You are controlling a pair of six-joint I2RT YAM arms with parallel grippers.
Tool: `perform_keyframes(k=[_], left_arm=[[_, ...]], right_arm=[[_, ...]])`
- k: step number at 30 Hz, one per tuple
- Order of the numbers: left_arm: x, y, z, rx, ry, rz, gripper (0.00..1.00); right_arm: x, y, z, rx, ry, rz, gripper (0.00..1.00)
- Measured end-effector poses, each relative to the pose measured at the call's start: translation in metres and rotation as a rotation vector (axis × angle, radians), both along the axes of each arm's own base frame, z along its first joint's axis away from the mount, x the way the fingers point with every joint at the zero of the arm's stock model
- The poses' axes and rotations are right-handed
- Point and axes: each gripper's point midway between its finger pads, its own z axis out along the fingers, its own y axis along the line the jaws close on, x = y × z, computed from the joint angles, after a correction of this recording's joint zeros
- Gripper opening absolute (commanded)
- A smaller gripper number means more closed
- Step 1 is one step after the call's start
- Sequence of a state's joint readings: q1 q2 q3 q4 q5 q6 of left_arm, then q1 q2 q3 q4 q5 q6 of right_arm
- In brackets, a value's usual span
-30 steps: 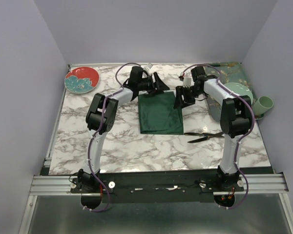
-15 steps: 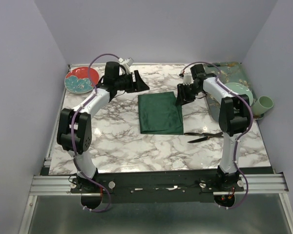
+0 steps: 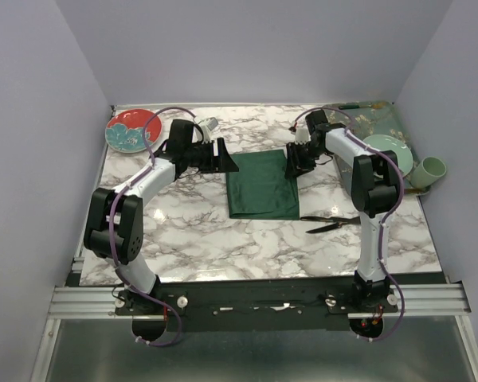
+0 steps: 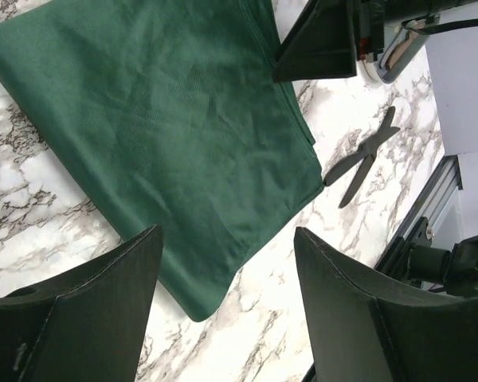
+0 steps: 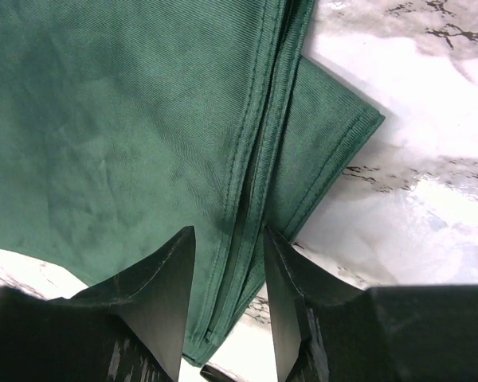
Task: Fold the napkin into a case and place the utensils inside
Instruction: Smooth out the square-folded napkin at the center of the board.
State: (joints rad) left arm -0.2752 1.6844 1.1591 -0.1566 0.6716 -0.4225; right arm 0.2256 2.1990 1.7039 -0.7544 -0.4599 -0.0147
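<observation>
On the marble table [image 3: 199, 239] the folded napkin [image 3: 261, 185] lies flat; the left gripper [image 3: 229, 161] gapes wide just beside its far-left corner, the right gripper [image 3: 293, 164] straddles its far-right hem, grip impossible to tell; the utensils [image 3: 334, 223] lie near-right

No writing, label, brand mark or number can be read in any of the three views. The napkin [image 3: 261, 185] is plain green cloth, and the red plate [image 3: 133, 130] carries only a floral pattern.
</observation>
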Motion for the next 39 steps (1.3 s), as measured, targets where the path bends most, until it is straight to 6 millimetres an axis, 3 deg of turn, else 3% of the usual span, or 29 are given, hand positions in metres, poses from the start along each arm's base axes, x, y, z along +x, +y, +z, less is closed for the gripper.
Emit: perform_keyframes(k=[7, 16, 31, 39], left_arm=[[-0.001, 0.0, 0.007, -0.006, -0.014, 0.001, 0.76], [-0.001, 0.0, 0.007, -0.008, -0.011, 0.004, 0.76], [-0.004, 0.001, 0.0, -0.004, 0.004, 0.004, 0.76], [-0.005, 0.001, -0.002, -0.002, 0.009, 0.005, 0.76]], right_arm=[[0.001, 0.001, -0.002, -0.002, 0.004, -0.005, 0.34], [-0.001, 0.001, -0.003, -0.003, 0.019, -0.013, 0.01], [-0.025, -0.002, 0.012, 0.0, 0.081, -0.066, 0.01], [-0.035, -0.005, 0.005, -0.016, 0.117, -0.075, 0.01]])
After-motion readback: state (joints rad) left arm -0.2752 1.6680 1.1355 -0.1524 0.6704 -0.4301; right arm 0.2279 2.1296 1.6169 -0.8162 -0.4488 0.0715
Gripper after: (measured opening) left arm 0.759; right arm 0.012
